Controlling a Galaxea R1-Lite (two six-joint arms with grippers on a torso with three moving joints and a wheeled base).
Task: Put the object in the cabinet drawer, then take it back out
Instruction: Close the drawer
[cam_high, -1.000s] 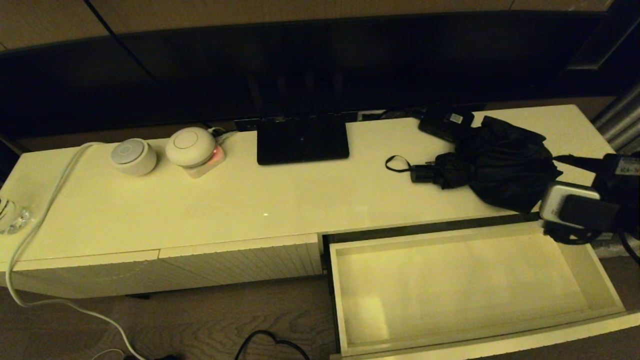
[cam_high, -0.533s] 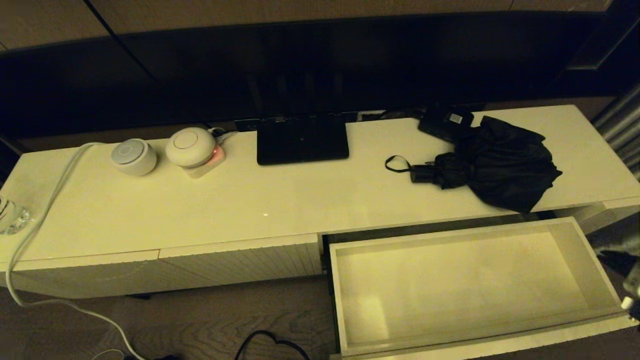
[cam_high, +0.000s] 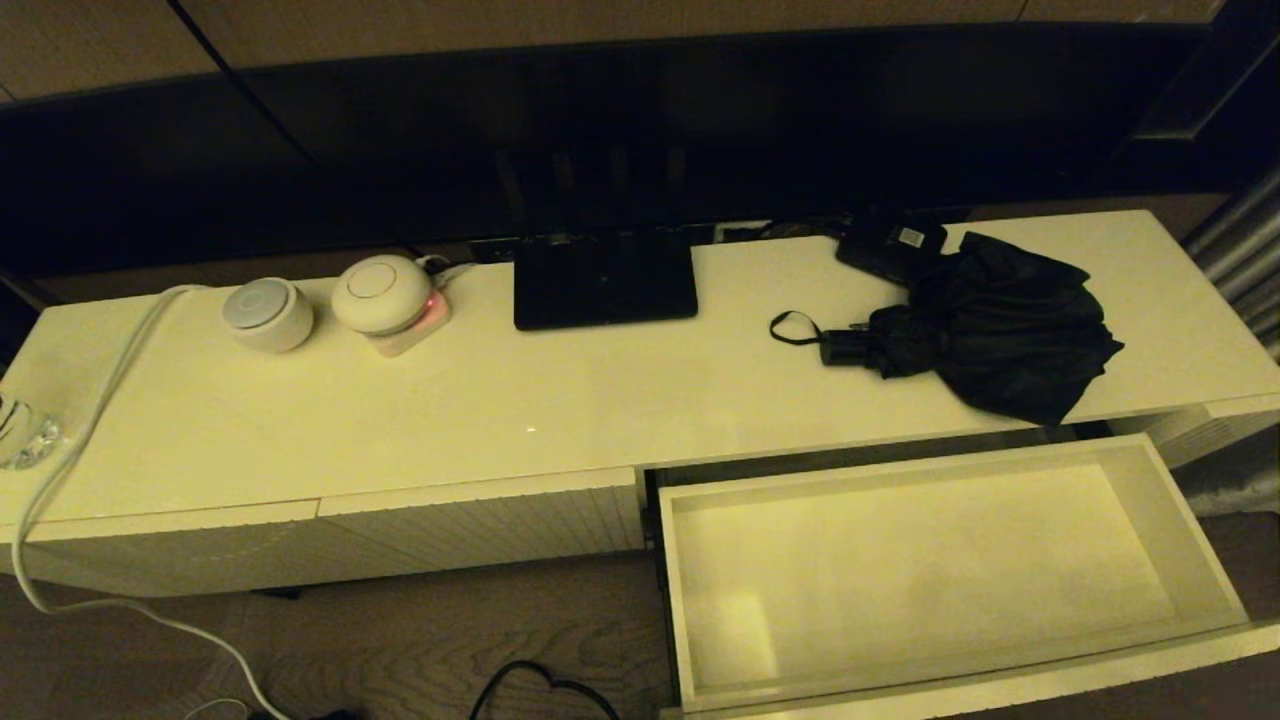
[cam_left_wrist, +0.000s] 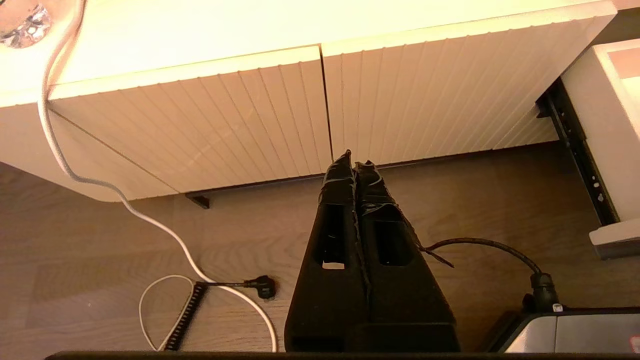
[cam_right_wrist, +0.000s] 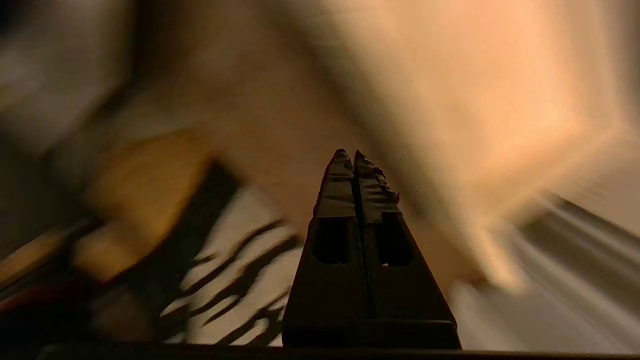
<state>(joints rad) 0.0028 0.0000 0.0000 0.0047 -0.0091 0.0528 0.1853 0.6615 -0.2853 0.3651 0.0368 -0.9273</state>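
The black folding umbrella (cam_high: 985, 335) lies on the cabinet top at the right, handle and wrist loop (cam_high: 795, 328) pointing left. Below it the cream drawer (cam_high: 1195, 545) stands pulled out with nothing inside; one side of it shows in the left wrist view (cam_left_wrist: 597, 120). Neither arm shows in the head view. My left gripper (cam_left_wrist: 353, 159) is shut and empty, low over the wooden floor in front of the closed ribbed fronts (cam_left_wrist: 250, 110). My right gripper (cam_right_wrist: 349, 155) is shut and empty, with blurred surroundings.
On the cabinet top (cam_high: 520, 400) sit two round white devices (cam_high: 268, 312) (cam_high: 382, 292), a dark flat stand (cam_high: 604, 280) and a small black box with a white label (cam_high: 892, 244). A white cable (cam_high: 90, 440) hangs off the left end. Cables and a plug (cam_left_wrist: 262, 286) lie on the floor.
My right arm, beside the drawer's right end one second ago, has drawn back down and right out of the head view. The umbrella and drawer have not moved.
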